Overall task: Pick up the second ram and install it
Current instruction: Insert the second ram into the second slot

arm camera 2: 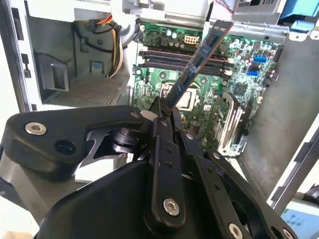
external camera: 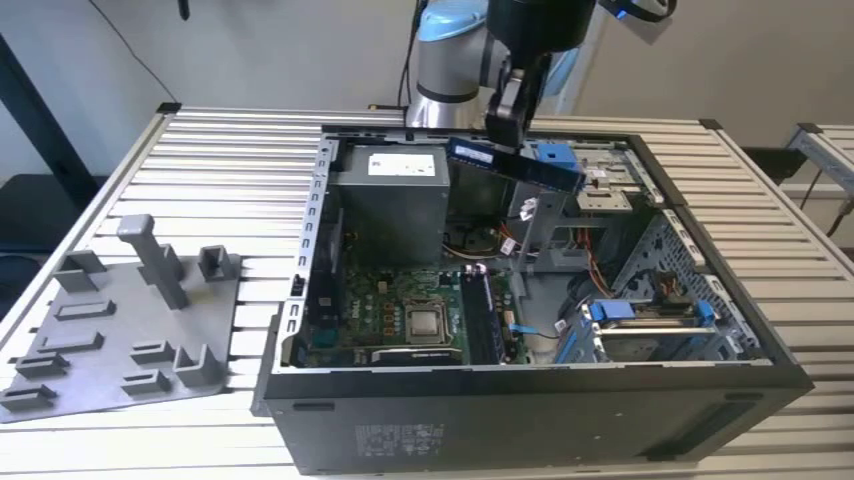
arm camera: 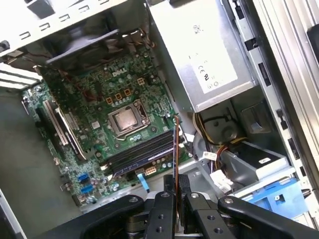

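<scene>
Above the open computer case [external camera: 534,420], the gripper [external camera: 505,130] is clenched on the second ram [external camera: 523,166] near its middle. The long dark stick juts out tilted over the chassis, well clear of the motherboard [external camera: 400,312] below. The black memory slots [arm camera: 142,152] lie beside the processor socket [arm camera: 127,119], with the power supply [external camera: 387,190] and loose cables [arm camera: 219,122] close by. Even held near its middle, the stick could pivot in the grip on contact. Brought down at this tilt, it could meet a slot askew, with one corner landing first, and jam or stress the board. A drifting free end could also snag the wiring or the metal drive cage [external camera: 627,190].
</scene>
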Robot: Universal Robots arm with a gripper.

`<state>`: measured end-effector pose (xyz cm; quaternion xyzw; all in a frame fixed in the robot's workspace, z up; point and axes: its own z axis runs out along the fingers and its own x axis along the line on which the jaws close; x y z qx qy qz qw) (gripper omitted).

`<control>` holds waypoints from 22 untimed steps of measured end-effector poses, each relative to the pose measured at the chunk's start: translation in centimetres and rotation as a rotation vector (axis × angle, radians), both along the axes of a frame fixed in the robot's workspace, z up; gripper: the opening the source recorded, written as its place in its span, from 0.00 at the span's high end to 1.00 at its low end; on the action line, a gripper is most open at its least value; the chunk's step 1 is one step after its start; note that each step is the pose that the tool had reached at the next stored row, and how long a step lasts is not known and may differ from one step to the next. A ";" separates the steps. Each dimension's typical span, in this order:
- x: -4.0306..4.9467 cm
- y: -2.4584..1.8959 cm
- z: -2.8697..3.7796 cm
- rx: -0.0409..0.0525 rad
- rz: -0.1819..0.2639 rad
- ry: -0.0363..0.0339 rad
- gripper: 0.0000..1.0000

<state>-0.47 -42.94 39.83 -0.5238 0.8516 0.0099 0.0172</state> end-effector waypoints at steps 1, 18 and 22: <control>0.00 0.00 -0.01 0.0000 -0.018 0.0000 0.86; 0.00 0.00 -0.15 0.0000 -0.316 0.0000 0.86; 0.00 0.00 -0.19 0.0000 -0.385 0.0001 0.86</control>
